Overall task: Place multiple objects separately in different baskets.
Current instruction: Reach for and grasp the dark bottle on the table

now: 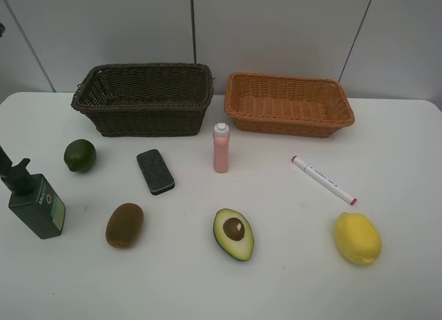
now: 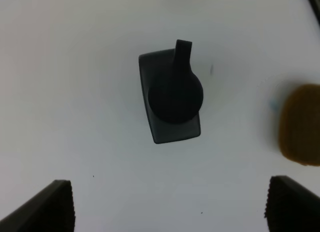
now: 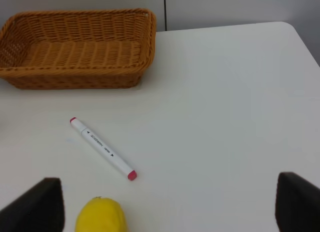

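Nothing sorted yet. Dark basket (image 1: 148, 119) and tan basket (image 1: 290, 123), 12 o'clock, look empty; dark one's floor partly hidden. Lime (image 1: 79, 155), kiwi (image 1: 124, 224), avocado (image 1: 233, 233), lemon (image 1: 357, 238), block (image 1: 155, 171), pink bottle (image 1: 221, 148), marker (image 1: 324, 180) lie on the surface (image 1: 276, 285). Left hand (image 2: 172, 207) spread, empty, over pump bottle (image 1: 36, 204) at 9 o'clock; right hand (image 3: 167, 207) spread, empty, well above the surface, out of head view.

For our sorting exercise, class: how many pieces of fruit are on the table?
4: a green lime at left, a brown kiwi front left, a halved avocado front centre, a yellow lemon front right. The dark basket partly hides its interior.
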Robot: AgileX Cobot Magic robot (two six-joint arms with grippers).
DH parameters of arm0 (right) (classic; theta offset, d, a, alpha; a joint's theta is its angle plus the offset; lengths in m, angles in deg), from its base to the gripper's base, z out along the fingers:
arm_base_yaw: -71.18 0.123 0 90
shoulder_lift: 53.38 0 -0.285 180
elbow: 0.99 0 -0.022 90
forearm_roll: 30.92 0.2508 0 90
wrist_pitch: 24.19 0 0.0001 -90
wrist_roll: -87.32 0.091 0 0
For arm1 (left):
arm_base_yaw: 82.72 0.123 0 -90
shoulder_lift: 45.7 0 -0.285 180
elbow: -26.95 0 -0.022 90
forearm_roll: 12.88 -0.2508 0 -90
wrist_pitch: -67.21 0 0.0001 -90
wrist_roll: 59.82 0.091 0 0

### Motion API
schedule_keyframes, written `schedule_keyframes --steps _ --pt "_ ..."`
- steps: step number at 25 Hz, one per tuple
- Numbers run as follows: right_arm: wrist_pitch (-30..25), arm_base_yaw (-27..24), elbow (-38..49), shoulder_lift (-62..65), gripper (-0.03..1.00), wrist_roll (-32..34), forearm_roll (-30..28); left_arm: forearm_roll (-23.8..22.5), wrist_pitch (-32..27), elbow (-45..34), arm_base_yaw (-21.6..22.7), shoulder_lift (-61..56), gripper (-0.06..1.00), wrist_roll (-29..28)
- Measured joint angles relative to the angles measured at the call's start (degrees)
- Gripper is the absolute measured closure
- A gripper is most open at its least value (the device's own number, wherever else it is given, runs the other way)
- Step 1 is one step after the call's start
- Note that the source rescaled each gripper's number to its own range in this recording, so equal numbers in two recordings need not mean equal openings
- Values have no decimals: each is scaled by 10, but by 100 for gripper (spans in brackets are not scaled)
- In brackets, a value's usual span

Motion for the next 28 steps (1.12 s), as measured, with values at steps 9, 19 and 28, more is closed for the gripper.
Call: schedule_keyframes --steps 9,19,28 --pt "0 2 0 0 -3 0 0 16 103 21 0 211 -5 -4" --pt "0 2 0 0 -3 0 0 25 150 22 0 299 1 -4" --pt "0 2 0 0 -3 0 0 25 132 22 0 300 93 -4"
